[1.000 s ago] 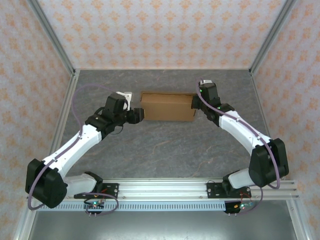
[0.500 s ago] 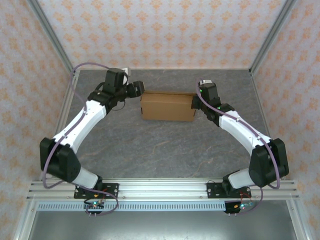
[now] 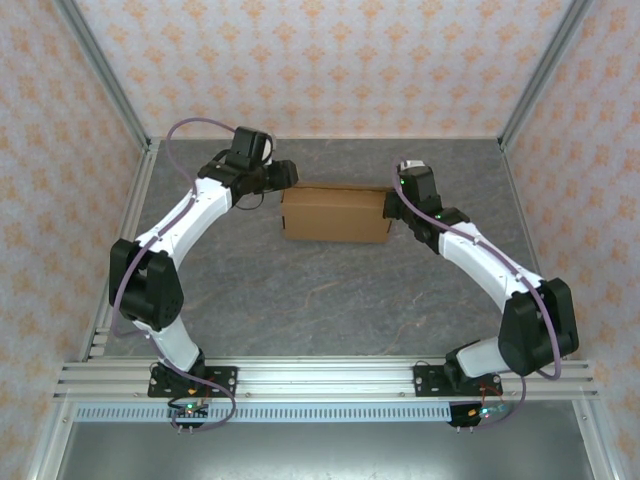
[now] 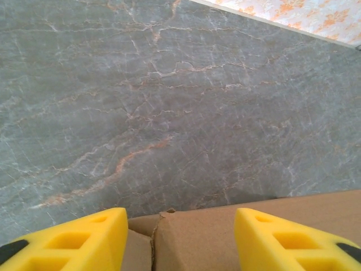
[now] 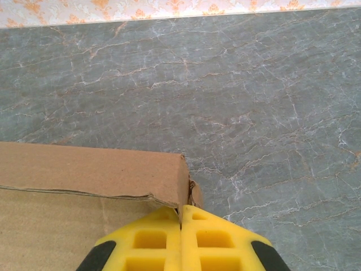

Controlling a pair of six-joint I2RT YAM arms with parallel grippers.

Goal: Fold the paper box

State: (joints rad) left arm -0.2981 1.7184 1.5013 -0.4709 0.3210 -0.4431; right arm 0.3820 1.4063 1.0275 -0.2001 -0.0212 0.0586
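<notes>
The paper box (image 3: 335,212) is a shallow brown cardboard box lying in the middle of the table, long side left to right. My left gripper (image 3: 288,176) is at its far left corner. In the left wrist view that gripper (image 4: 180,240) is open, its yellow fingers (image 4: 73,240) straddling the corner of the box (image 4: 225,234), where a side flap shows a seam. My right gripper (image 3: 390,207) is at the box's right end. In the right wrist view it (image 5: 180,217) is shut on the thin right end wall of the box (image 5: 96,169).
Grey marbled tabletop (image 3: 330,290) surrounds the box. Patterned walls with aluminium posts (image 3: 110,85) enclose the back and sides. The rail (image 3: 330,378) with both arm bases runs along the near edge.
My left arm has swung away from the box's left end, toward the back, and now reaches the far left corner. The right arm and the box have not moved.
</notes>
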